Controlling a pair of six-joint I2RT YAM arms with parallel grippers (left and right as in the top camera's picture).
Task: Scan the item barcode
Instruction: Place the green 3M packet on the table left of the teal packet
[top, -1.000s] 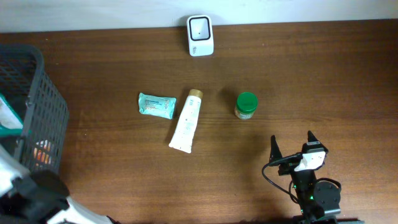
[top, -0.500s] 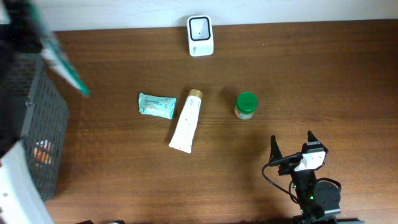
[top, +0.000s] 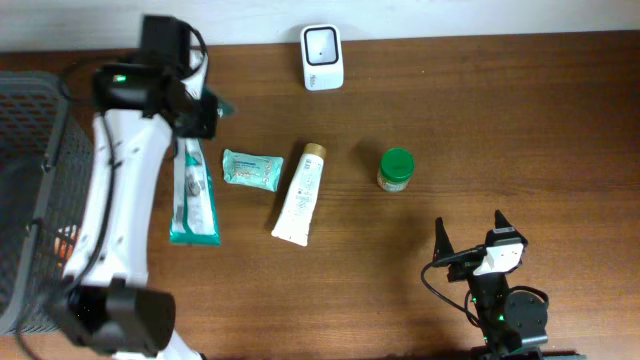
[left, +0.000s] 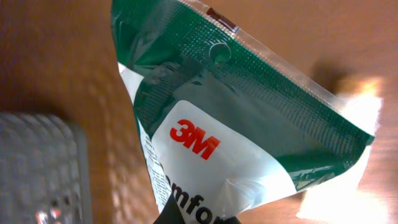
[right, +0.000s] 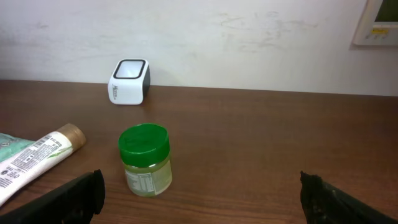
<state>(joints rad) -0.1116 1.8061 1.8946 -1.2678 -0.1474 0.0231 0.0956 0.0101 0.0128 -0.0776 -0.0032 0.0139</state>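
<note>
Overhead shows you the basket (top: 60, 150) at the table's (top: 560, 120) far left. Just right of it, your left gripper (top: 196, 124) is clenched on one end of the green-and-white pouch (top: 193, 200), which stretches toward the near edge, beside the teal pack (top: 252, 168). Next comes the tube (top: 301, 193), lying slanted, with the scanner (top: 322, 57) at the far edge, well apart from the pouch. Further right stands the green-lidded jar (top: 396, 168). Your right gripper (top: 470, 232) sits near the front, fingers spread wide, grasping nothing.

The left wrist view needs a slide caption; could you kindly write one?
Green-and-white 3M plastic pouch pinched in the left fingers, brown wooden table behind, grey mesh basket at lower left.
</note>
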